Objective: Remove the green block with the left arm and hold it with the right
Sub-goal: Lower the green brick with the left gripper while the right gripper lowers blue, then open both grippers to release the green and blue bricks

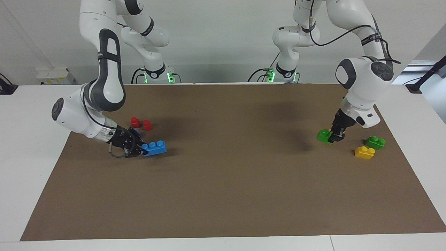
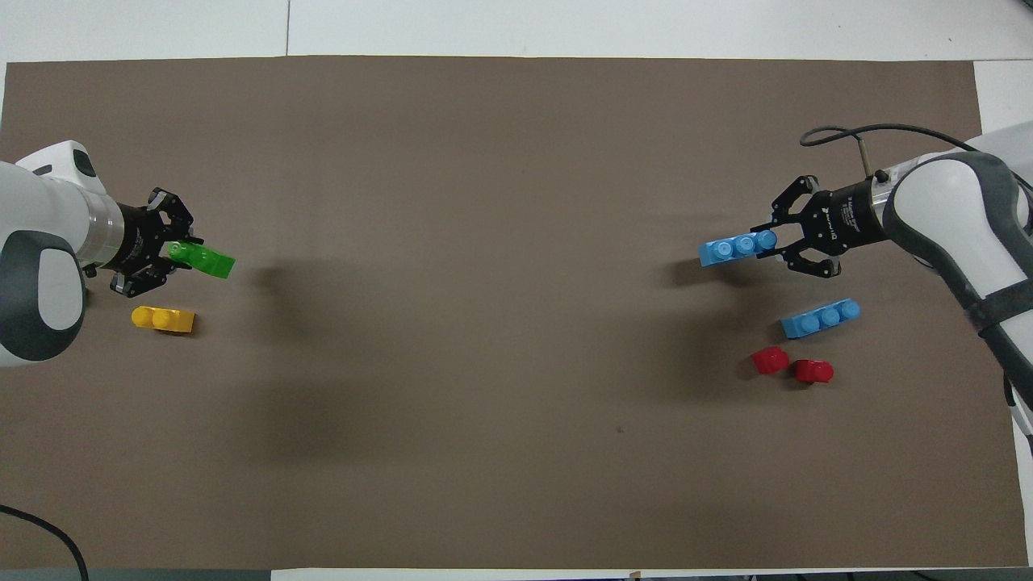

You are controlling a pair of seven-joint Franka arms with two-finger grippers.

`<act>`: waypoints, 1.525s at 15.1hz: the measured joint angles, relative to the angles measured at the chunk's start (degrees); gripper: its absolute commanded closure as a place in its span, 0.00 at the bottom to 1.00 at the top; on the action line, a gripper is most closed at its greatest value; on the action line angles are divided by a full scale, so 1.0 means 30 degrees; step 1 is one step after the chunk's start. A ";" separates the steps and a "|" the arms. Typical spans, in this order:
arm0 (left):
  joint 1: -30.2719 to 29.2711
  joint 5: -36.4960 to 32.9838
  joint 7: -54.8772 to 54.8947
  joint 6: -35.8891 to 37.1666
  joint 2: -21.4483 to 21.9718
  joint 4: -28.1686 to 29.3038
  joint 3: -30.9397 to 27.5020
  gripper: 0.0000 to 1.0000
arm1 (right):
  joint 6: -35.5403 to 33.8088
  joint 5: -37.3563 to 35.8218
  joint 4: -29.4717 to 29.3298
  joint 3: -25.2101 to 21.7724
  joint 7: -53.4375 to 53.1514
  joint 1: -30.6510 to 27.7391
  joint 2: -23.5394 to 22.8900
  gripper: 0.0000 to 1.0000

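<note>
Left gripper [image 1: 337,136], at the left arm's end of the brown mat [image 1: 223,195], is clamped on the green block [image 1: 324,136], held well above the mat. Beside it lie a yellow brick [image 1: 364,152] and a darker green brick [image 1: 375,142], both resting on the mat. Right gripper [image 1: 138,149], at the right arm's end, is closed on one end of a blue three-stud brick [image 1: 155,147]. Close by sit a second blue brick [image 2: 820,317] and two red pieces [image 1: 141,123].
</note>
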State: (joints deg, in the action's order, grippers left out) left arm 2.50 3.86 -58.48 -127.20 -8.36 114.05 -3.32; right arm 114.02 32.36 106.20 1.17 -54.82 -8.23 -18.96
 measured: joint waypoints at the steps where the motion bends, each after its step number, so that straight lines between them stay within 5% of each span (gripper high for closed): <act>1: -0.0135 0.0000 0.0208 -0.0476 -0.0525 -0.0145 0.0000 1.00 | 0.0005 -0.0002 0.0162 0.0002 0.0100 -0.0177 -0.0009 1.00; 9: -0.0844 -0.1327 0.1290 -0.1262 -0.4448 -0.3118 -0.0001 1.00 | 0.1212 0.0089 0.1241 0.0041 0.1960 -0.0688 -0.0853 1.00; 10: -0.0875 -0.1337 0.1463 -0.1463 -0.4642 -0.3134 0.0002 1.00 | 0.1214 0.0081 0.1243 0.0043 0.1967 -0.0705 -0.0853 0.53; 11: -0.0877 -0.1358 0.1713 -0.1593 -0.4793 -0.3133 0.0015 1.00 | 0.1214 0.0077 0.1243 0.0056 0.1968 -0.0704 -0.0853 0.19; 12: -0.0876 -0.1384 0.2194 -0.1611 -0.4925 -0.3127 0.0041 1.00 | 0.1214 0.0075 0.1243 0.0081 0.1968 -0.0703 -0.0855 0.08; 14: -0.0880 -0.1383 0.3465 -0.1706 -0.4966 -0.3135 0.0046 1.00 | 0.1216 0.0073 0.1210 0.0124 0.1968 -0.0701 -0.0854 0.07; 16: -0.0882 -0.1384 0.4074 -0.1742 -0.4967 -0.3132 0.0050 0.00 | 0.0949 0.0074 0.0855 0.0123 0.1822 -0.0702 -0.0818 0.06; 23: -0.0884 -0.1385 0.4469 -0.1744 -0.4738 -0.3274 0.0102 0.00 | -0.3007 -0.3054 -0.2011 0.0281 0.2002 -0.0284 0.2068 0.00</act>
State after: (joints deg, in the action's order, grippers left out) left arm -0.15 -0.29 -45.08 -132.43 -22.58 104.23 -3.01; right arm 105.00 23.19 100.17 2.01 -48.81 -9.08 -12.75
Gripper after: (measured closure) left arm 0.000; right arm 0.000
